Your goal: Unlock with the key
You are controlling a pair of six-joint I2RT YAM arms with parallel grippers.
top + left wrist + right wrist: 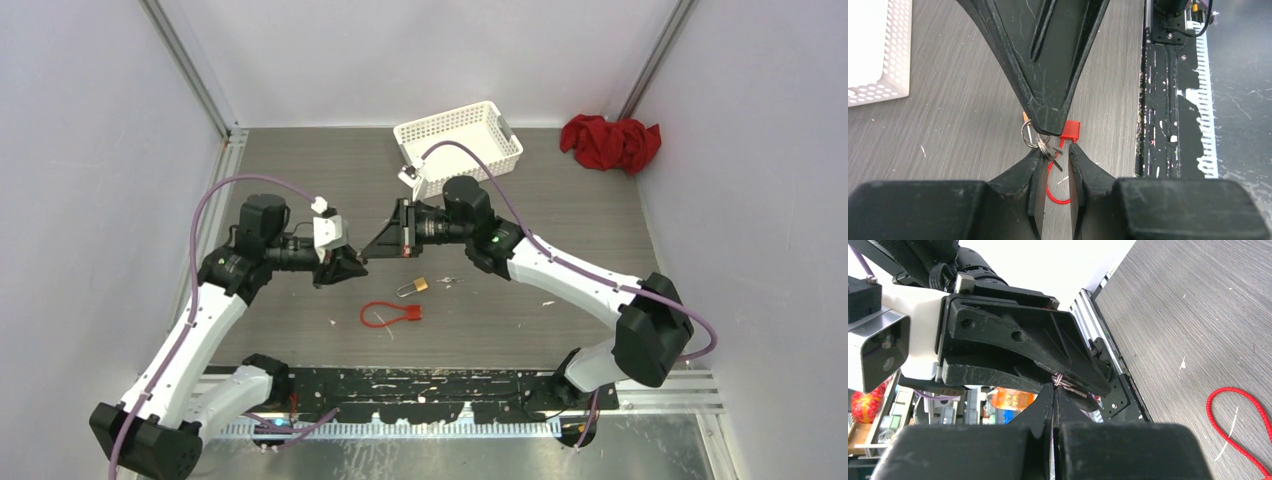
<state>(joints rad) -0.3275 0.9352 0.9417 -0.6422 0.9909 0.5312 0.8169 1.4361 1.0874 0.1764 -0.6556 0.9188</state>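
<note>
Right gripper: fingers pressed together, with a thin piece of the keys pinched at the tips and the ring hung just below. It is held above the table, tip to tip with the left gripper.

Left gripper: fingers set slightly apart, a narrow gap seen between them. One metal ring, seen edge-on, lies in that gap against one finger's inner face; no contact with the other finger is seen.

Padlock: brass body, laid flat on the table near both grippers, towards the right arm's side, held by neither.

Red cable tie: looped, with a red tag, laid on the table just nearer the arm bases than the padlock. It is seen through the left gripper's gap in the left wrist view.

White perforated basket: at the far edge of the table, well apart from the padlock.

Red cloth: crumpled, in the far right corner.
</note>
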